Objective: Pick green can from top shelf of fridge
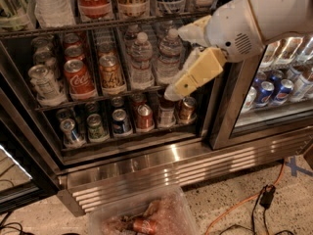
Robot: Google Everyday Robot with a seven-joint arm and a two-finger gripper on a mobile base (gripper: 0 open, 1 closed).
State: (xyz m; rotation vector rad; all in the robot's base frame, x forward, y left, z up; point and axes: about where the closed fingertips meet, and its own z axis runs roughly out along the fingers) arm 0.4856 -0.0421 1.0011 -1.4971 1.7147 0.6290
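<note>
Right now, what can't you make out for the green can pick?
- green can: camera view, cropped by top and left edges; lid unseen.
- top shelf: only its front rail shows; top edge cuts the rest.
- water bottle: camera view, partly behind the open gripper hovering before the fridge.

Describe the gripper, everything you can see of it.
The gripper is at upper right, on a rounded white wrist, in front of the water bottles in the fridge. Its two blocky, pale yellow jaws look like plastic. They point down-left and stand apart, open, holding nothing.
</note>
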